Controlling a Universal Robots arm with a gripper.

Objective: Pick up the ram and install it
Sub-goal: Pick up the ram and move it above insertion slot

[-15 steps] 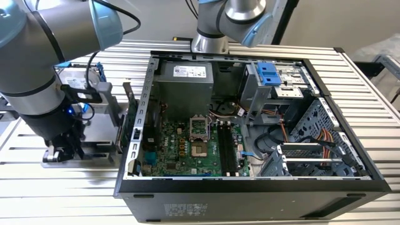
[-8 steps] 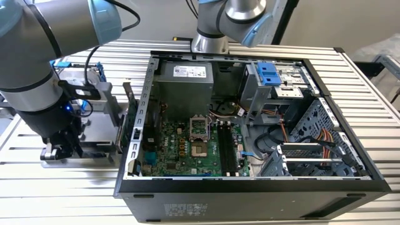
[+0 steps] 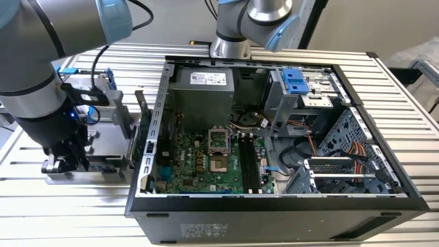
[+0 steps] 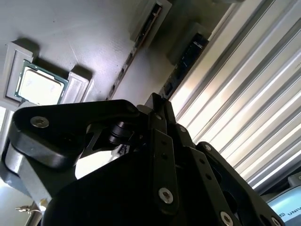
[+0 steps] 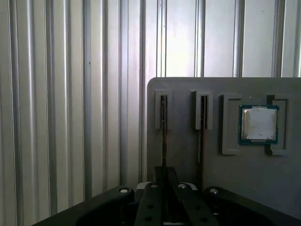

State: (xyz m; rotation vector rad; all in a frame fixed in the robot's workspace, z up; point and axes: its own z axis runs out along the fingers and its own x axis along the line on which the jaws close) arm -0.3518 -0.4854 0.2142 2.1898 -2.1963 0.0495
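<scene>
The tool (image 5: 163, 183) sits low over the ram (image 5: 163, 132), which stands on edge in a holder (image 5: 225, 179) slot near the table's (image 5: 70, 94) edge at the exterior view's left. I cannot tell whether it is clamped. If off-centre, it could tilt the ram, jam it in the slot, or knock the second stick (image 5: 202, 127) beside it.

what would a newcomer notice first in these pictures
The open black computer case with its green motherboard sits in the middle of the exterior view, the robot arm reaching down at that view's left. In the first wrist view the black gripper lines up with the thin ram stick standing on edge in a grey holder plate, a square silver processor chip alongside.
</scene>
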